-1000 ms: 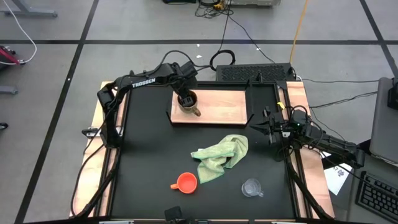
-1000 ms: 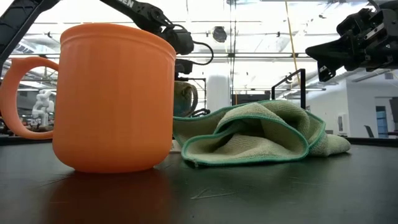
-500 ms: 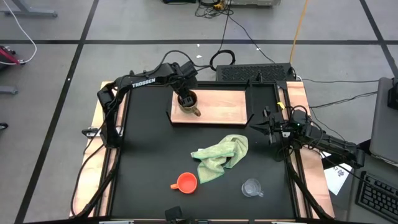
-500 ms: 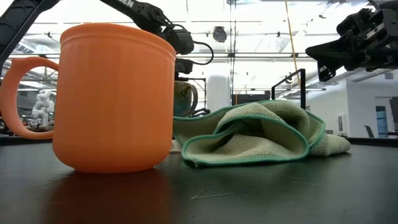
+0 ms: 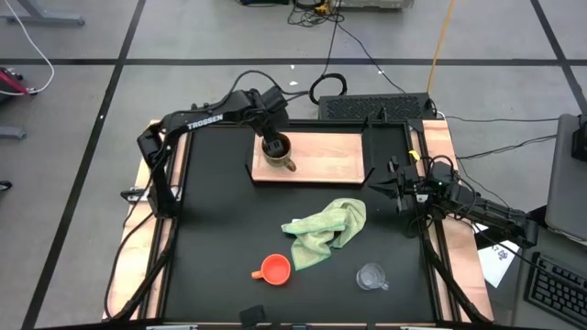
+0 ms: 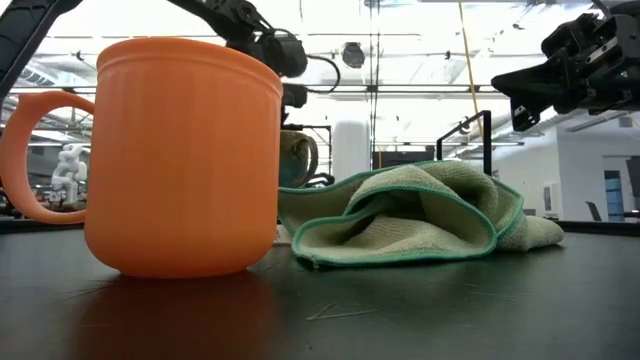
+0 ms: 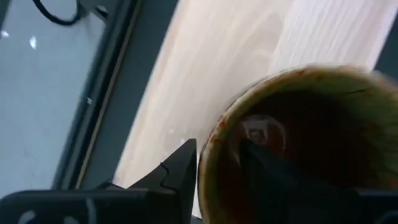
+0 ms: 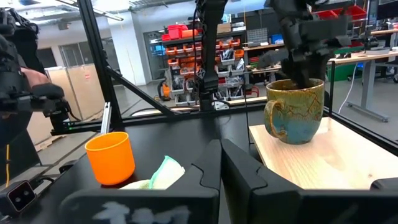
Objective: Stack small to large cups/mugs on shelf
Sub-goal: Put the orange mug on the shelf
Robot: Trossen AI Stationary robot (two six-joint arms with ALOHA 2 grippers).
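Observation:
The brown-rimmed glazed mug (image 5: 278, 152) stands upright on its base at the left end of the wooden shelf (image 5: 330, 156). My left gripper (image 7: 217, 152) hangs open over it, pointing steeply down, one finger inside the mug and one outside its wall (image 7: 210, 155), with a sliver of shelf showing beside the outer finger. The orange cup (image 5: 274, 268) and the clear glass cup (image 5: 371, 276) stand on the black tabletop near the front. My right gripper (image 8: 221, 162) waits shut at the table's right edge.
A light green cloth (image 5: 323, 231) lies crumpled mid-table between the shelf and the two small cups. Black brackets (image 5: 369, 170) stand at the shelf's ends. The shelf's middle and right part is bare wood.
My left gripper has risen a little, one finger still inside the mug, which stays upright on the shelf.

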